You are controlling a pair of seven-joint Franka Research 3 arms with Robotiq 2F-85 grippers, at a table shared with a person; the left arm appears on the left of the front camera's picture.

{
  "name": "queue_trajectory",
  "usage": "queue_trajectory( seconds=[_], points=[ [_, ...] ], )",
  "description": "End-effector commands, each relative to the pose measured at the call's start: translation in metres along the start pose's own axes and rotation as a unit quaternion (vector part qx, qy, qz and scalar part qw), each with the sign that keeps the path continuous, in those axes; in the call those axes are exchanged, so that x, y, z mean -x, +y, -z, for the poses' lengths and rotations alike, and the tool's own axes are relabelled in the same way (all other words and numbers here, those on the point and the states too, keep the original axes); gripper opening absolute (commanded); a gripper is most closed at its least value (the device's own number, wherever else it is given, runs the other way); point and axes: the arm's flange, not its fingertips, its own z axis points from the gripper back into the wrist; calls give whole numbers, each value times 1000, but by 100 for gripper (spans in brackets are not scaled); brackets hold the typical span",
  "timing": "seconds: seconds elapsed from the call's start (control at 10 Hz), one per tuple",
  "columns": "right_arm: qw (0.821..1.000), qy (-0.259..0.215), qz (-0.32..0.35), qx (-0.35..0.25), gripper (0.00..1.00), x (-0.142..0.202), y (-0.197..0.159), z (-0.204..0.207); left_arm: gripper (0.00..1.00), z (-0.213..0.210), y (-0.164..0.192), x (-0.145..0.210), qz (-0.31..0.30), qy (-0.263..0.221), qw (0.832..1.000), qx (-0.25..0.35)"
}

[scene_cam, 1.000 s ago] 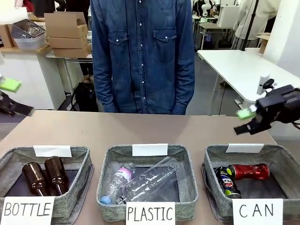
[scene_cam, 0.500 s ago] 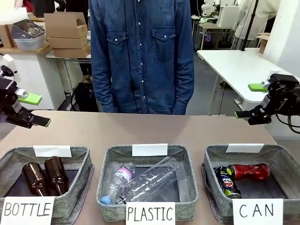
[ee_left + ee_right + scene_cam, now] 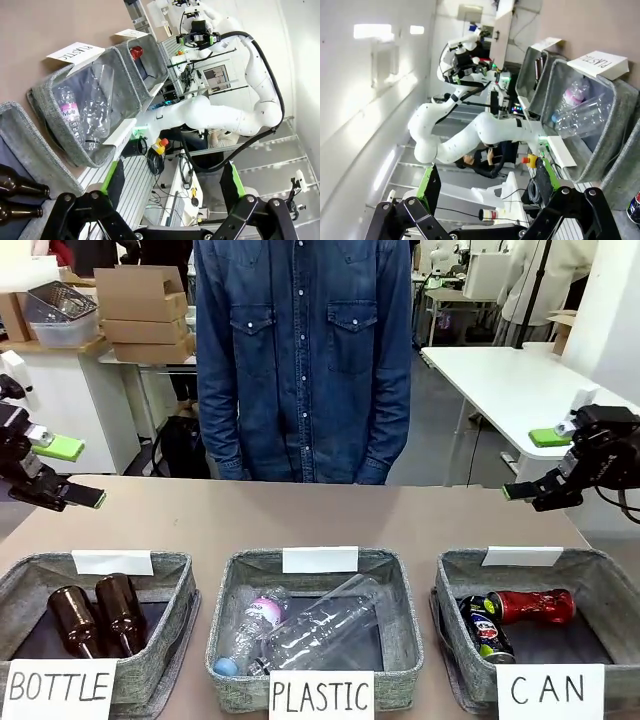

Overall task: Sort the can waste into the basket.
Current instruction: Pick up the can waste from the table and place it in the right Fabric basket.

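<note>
Inside CAN basket (image 3: 600, 570) two cans (image 3: 515, 618), both fingers spread wide, empty

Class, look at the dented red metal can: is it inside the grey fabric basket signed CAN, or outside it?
Inside. The dented red metal can lies on its side within the grey fabric basket signed CAN, beside the dark can.

The grey fabric "CAN" basket (image 3: 600, 575) was cut off at lower right; its "CAN" sign sat just below the dark black-blue can's (image 3: 487, 629) lower end.
</note>
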Motion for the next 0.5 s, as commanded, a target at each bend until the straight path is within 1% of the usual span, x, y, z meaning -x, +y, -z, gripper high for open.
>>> queue_trajectory(
  seconds=[0.0,0.4],
  points=[
    [1000,3,-10,2,100,0,1,-1,100,-1,-2,0,6,-2,1000,6],
    [1000,3,-10,2,100,0,1,-1,100,-1,-2,0,6,-2,1000,6]
  ],
)
